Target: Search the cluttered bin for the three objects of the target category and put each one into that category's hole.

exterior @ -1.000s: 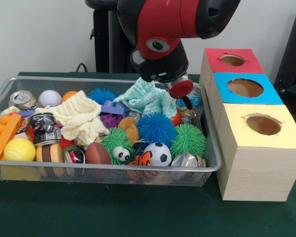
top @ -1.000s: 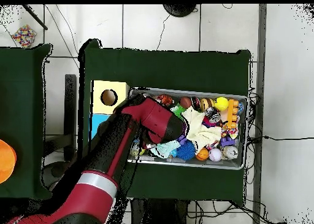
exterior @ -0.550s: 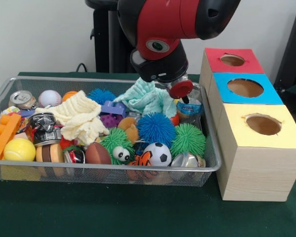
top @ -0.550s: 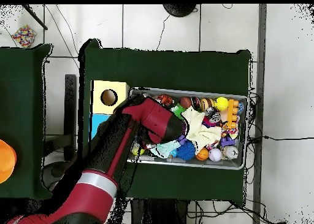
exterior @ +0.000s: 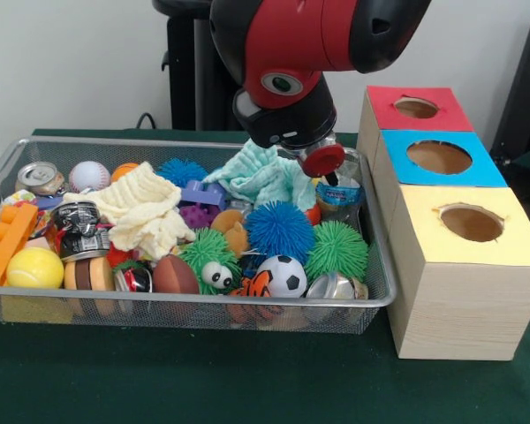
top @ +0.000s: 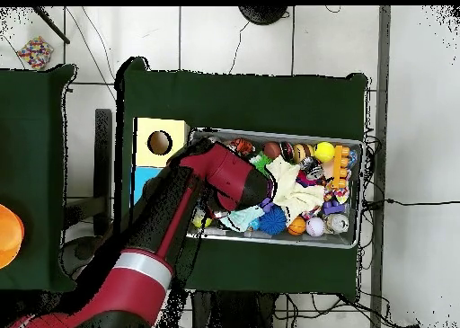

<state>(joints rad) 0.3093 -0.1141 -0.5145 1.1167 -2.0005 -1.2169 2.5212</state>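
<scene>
The red and black arm point(exterior: 300, 53) came down from above and hung over the far right corner of the bin, on the side nearest the boxes; in the overhead view its bulk point(top: 202, 185) covered that end of the bin. The wooden box row point(exterior: 459, 296) stood just beside the wire bin point(exterior: 185, 302), carrying a red-topped hole point(exterior: 416, 108), a blue-topped hole point(exterior: 439, 156) and a yellow-topped hole point(exterior: 471, 223), all empty as far as could be seen. The bin was crowded. A teal cloth point(exterior: 265, 177) lay under the wrist, with a blue spiky ball point(exterior: 280, 230) and a green spiky ball point(exterior: 336, 250) in front of it.

The likely target was the small clear plastic bottle point(exterior: 342, 193) with a blue label, lying against the bin's right wall behind the green spiky ball. It would probably be light, thin-walled and slick, prone to denting or squirting out under a hard pinch. A hold across the body near the label looked safer than one at the tapered neck.

The gripper point(exterior: 329, 180) sat low beside the bottle's top, mostly hidden behind the wrist. Whether it was apart or clamped on the bottle could not be told
</scene>
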